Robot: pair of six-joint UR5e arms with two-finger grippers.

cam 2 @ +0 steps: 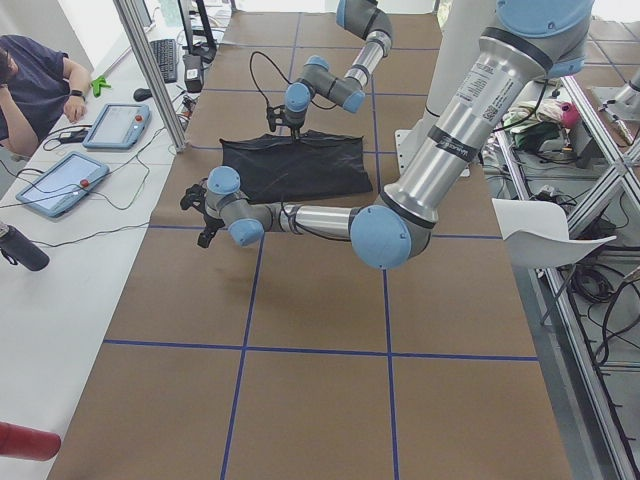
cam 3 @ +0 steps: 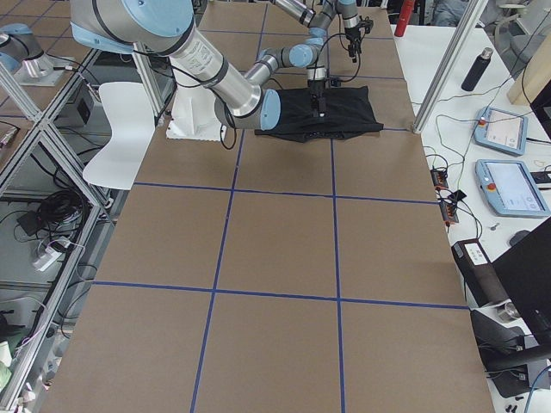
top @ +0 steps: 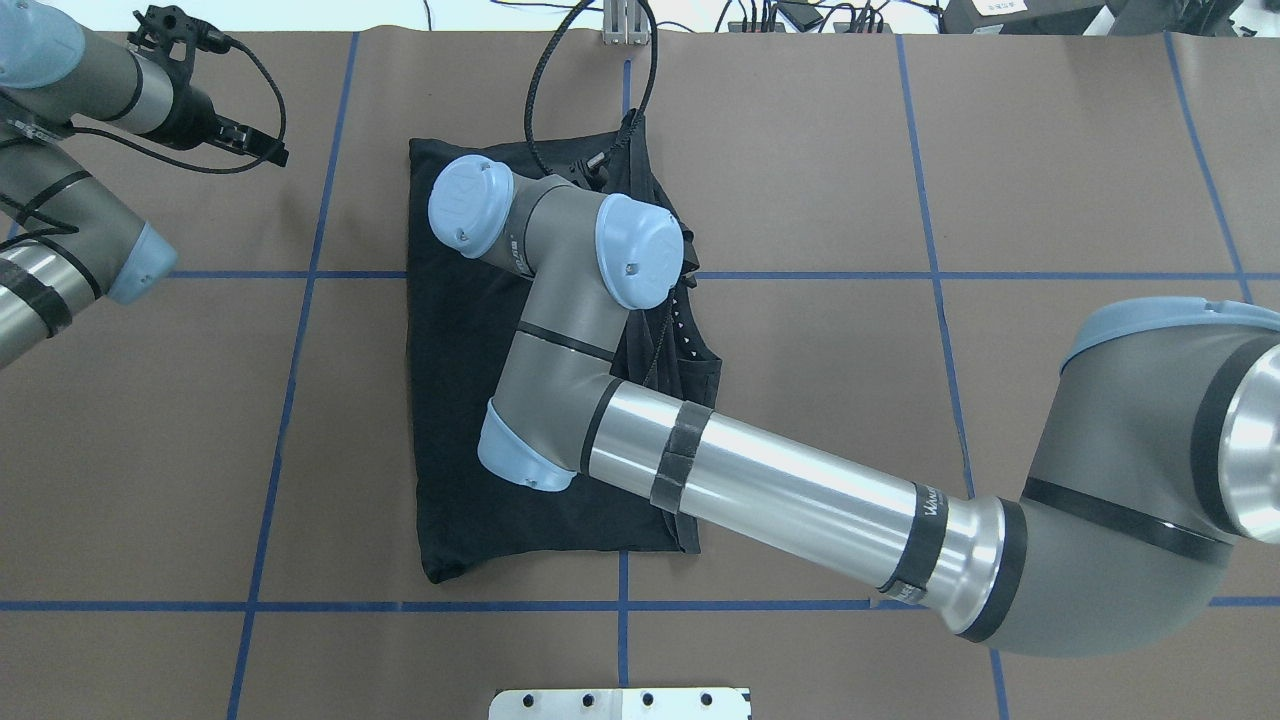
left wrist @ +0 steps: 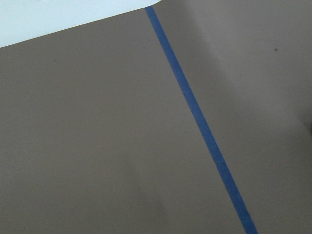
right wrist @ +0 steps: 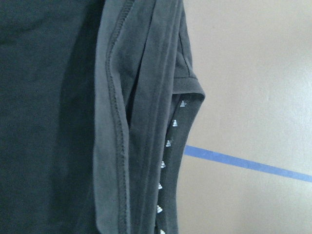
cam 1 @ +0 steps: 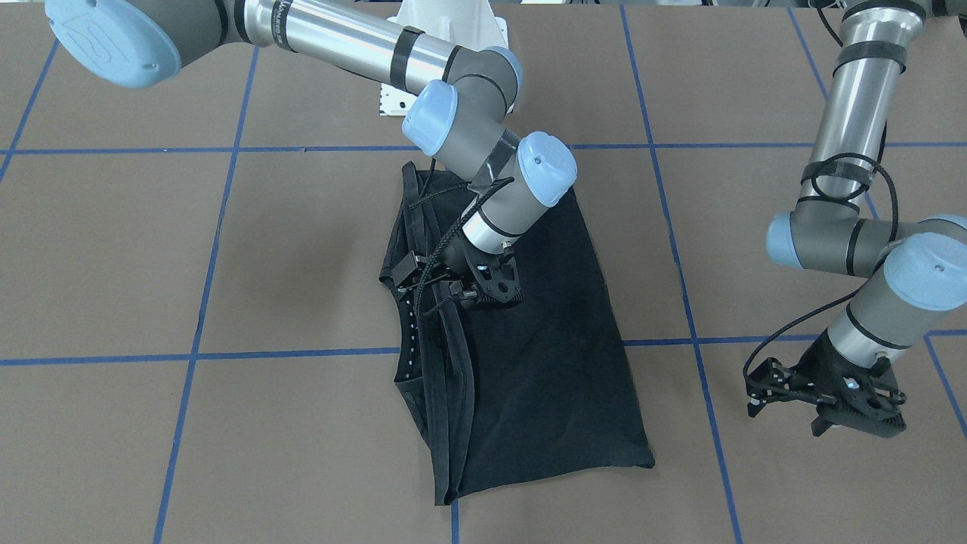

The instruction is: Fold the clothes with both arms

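The black T-shirt [cam 1: 544,363] lies folded lengthwise on the brown table, also in the overhead view [top: 460,400]. Its logo is hidden. Layered hems and a collar strip with small white marks [right wrist: 168,144] run along one long edge. My right gripper [cam 1: 487,296] hangs just above that edge, jaws apart, holding nothing; the shirt lies flat. In the overhead view my own wrist hides it. My left gripper [cam 1: 857,423] hovers over bare table beside the shirt, jaws apart and empty, and it also shows in the overhead view [top: 260,145].
Blue tape lines [left wrist: 204,131] divide the table into squares. The white pedestal base [top: 620,703] stands at the robot's side of the table. An operator [cam 2: 30,80], tablets [cam 2: 60,185] and a bottle [cam 2: 20,248] are on the side bench.
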